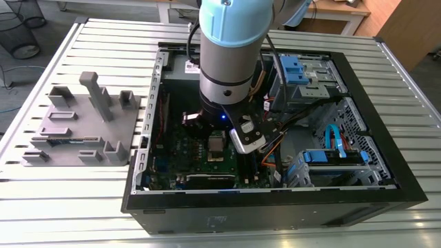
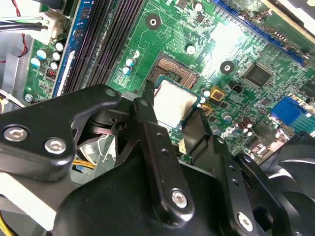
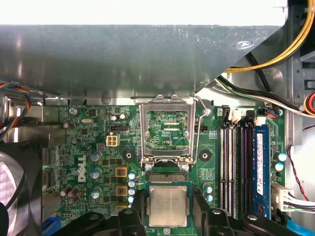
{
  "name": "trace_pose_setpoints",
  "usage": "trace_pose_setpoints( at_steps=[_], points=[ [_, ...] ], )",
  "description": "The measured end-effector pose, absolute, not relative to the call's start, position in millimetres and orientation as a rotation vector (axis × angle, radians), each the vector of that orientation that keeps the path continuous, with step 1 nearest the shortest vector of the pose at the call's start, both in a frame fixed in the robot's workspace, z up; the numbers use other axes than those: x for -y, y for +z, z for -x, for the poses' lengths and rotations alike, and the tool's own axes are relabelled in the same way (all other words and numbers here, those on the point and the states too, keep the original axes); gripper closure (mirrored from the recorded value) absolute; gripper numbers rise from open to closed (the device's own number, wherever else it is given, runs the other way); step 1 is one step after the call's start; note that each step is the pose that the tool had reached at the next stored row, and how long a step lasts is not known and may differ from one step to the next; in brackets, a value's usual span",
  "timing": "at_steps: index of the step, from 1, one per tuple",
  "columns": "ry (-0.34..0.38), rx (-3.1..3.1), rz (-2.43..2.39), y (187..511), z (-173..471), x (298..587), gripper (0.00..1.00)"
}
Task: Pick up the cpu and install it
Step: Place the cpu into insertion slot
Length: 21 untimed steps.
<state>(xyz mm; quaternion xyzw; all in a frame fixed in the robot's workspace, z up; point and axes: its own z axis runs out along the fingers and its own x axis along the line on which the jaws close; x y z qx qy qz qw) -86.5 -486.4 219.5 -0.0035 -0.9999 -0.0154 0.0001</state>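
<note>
The cpu (image 3: pixel 168 205), a small square chip with a silver top, sits between the two black fingers (image 3: pixel 137 202) of my gripper (image 3: pixel 168 216), which is shut on it. In the second wrist view the cpu (image 2: pixel 173 103) hovers partly over the open socket (image 2: pixel 176 69) on the green motherboard, whose contact field shows beyond the chip's edge. The silver socket frame (image 3: pixel 165 129) is flipped up and open. In the exterior view the arm reaches down into the computer case (image 1: pixel 386 129) over the motherboard (image 1: pixel 200 165).
Black memory slots (image 3: pixel 236 167) run beside the socket, with white connectors and cables (image 3: pixel 290 194) past them. A fan (image 3: pixel 10 189) lies on the other side. A grey metal case wall (image 3: pixel 123 59) stands behind the frame. A grey fixture plate (image 1: pixel 76 129) rests outside the case.
</note>
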Motion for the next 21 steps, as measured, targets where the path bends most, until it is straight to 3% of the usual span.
trace_pose_setpoints(
  at_steps=[21],
  points=[
    [-0.048,3.141,0.011,204.9,86.2,489.9,0.53]
  ],
)
